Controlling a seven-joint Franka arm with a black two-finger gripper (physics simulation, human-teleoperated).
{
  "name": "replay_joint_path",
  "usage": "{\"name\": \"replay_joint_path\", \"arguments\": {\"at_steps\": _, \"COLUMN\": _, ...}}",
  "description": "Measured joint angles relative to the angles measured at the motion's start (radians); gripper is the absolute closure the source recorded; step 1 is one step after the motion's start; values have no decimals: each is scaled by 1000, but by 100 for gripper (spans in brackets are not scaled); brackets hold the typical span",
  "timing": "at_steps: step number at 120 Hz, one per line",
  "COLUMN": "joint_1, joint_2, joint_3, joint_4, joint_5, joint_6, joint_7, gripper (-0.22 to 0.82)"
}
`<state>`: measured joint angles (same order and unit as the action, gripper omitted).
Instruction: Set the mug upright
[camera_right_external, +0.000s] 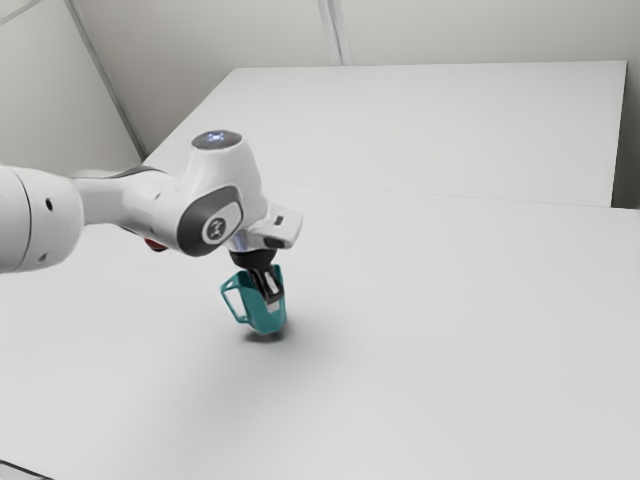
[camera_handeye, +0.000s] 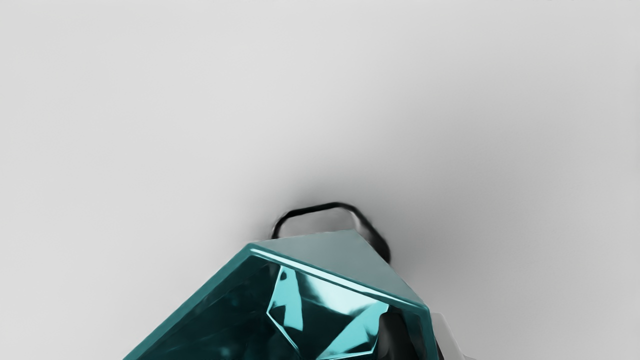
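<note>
Teal mug (camera_right_external: 264, 320), quantity 1 (faceted, with handle): tilts slightly, low at the counter (camera_right_external: 450, 350). Tool (camera_right_external: 269, 294), 2-fingered: pinches the mug's wall, 1 finger inside, 1 outside.

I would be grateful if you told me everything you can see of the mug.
The mug is teal and faceted, with an angular rim, shiny inner walls and an open handle toward the exterior view's left. It looks like glossy plastic or glaze. Mouth up but slightly tilted, it is low over or on the table; I cannot tell which. The claw grips its wall, one finger inside, one outside.
</note>
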<state>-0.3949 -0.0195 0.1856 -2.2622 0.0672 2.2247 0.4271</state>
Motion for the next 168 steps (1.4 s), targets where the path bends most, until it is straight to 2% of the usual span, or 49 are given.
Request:
{"name": "replay_joint_path", "arguments": {"at_steps": 16, "joint_1": -40, "joint_2": -27, "joint_3": 0, "joint_4": -41, "joint_5": 24, "joint_6": 16, "joint_7": -70, "gripper": 76}}
{"name": "replay_joint_path", "arguments": {"at_steps": 40, "joint_1": 12, "joint_2": -52, "joint_3": 0, "joint_4": -92, "joint_5": 32, "joint_6": 34, "joint_7": -159, "gripper": 76}}
{"name": "replay_joint_path", "arguments": {"at_steps": 98, "joint_1": -15, "joint_2": -49, "joint_3": 1, "joint_4": -116, "joint_5": 34, "joint_6": 52, "joint_7": -300, "gripper": 75}}
{"name": "replay_joint_path", "arguments": {"at_steps": 101, "joint_1": -16, "joint_2": -49, "joint_3": 1, "joint_4": -115, "joint_5": 33, "joint_6": 53, "joint_7": -304, "gripper": 73}}
{"name": "replay_joint_path", "arguments": {"at_steps": 120, "joint_1": -16, "joint_2": -47, "joint_3": 1, "joint_4": -112, "joint_5": 32, "joint_6": 54, "joint_7": -323, "gripper": 39}}
{"name": "replay_joint_path", "arguments": {"at_steps": 131, "joint_1": -16, "joint_2": -50, "joint_3": 0, "joint_4": -106, "joint_5": 47, "joint_6": 54, "joint_7": -328, "gripper": 25}}
{"name": "replay_joint_path", "arguments": {"at_steps": 147, "joint_1": -18, "joint_2": -62, "joint_3": 1, "joint_4": -93, "joint_5": 74, "joint_6": 53, "joint_7": -335, "gripper": 14}}
{"name": "replay_joint_path", "arguments": {"at_steps": 168, "joint_1": -16, "joint_2": -88, "joint_3": 1, "joint_4": -22, "joint_5": 78, "joint_6": 43, "joint_7": -341, "gripper": 6}}
